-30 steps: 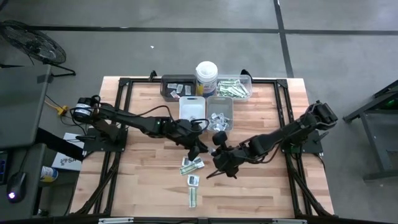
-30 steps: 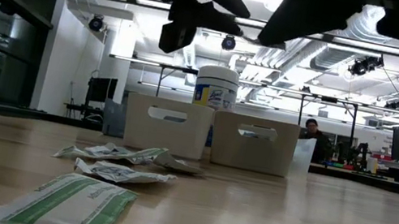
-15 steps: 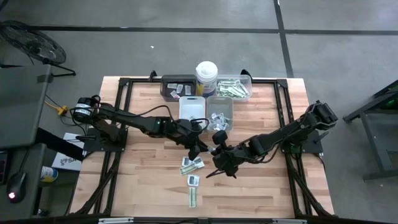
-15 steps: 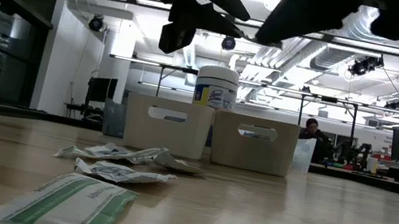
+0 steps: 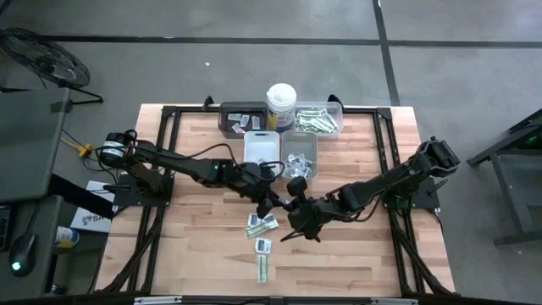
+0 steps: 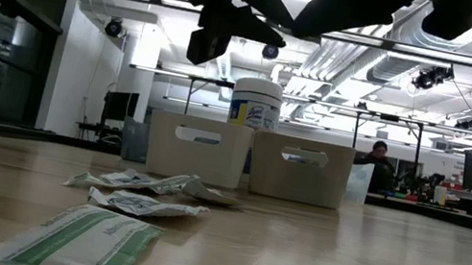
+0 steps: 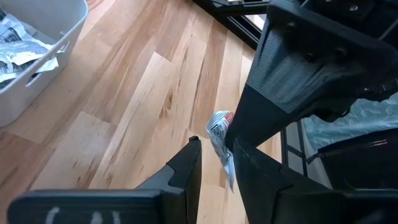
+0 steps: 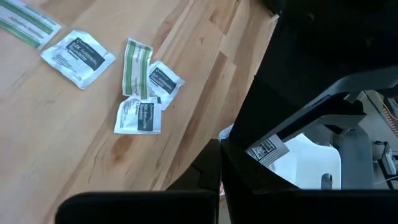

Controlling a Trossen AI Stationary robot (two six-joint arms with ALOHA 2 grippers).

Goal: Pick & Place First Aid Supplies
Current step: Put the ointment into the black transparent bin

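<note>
- We judge the sorting partly done: several first aid supplies already sit in trays at the far side of the table (image 5: 186, 254), while a handful lie loose on the wood near the middle.
- Loose items left: a small cluster of sachets and a green strip (image 5: 262, 224), a single white sachet (image 5: 262, 246) nearer to us, and a green-and-white strip (image 5: 262, 268) nearest of all.
- Our left gripper (image 5: 269, 202) hangs above the table just far of that cluster; its fingers stand part-way apart, around a small white packet (image 7: 221, 140) but not yet pinching it.
- Our right gripper (image 5: 290, 230) is close beside the left one, just right of the cluster; its fingers are fully together and hold that packet.
- The two grippers are nearly touching, so we guess the packet is being carried or passed, though we cannot tell which tray it is bound for.
- Containers, at the far edge: a dark tray (image 5: 240, 119) with a few white sachets; a clear tray (image 5: 321, 119) holding green strips; between them a tall white canister (image 5: 280, 105) with its lid on.
- Just nearer: a white tray (image 5: 262, 149) that looks bare inside, and to its right a grey tray (image 5: 299, 156) with crumpled white packets.
- What remains, as we judge it: place the held packet, then clear the loose ones.
</note>
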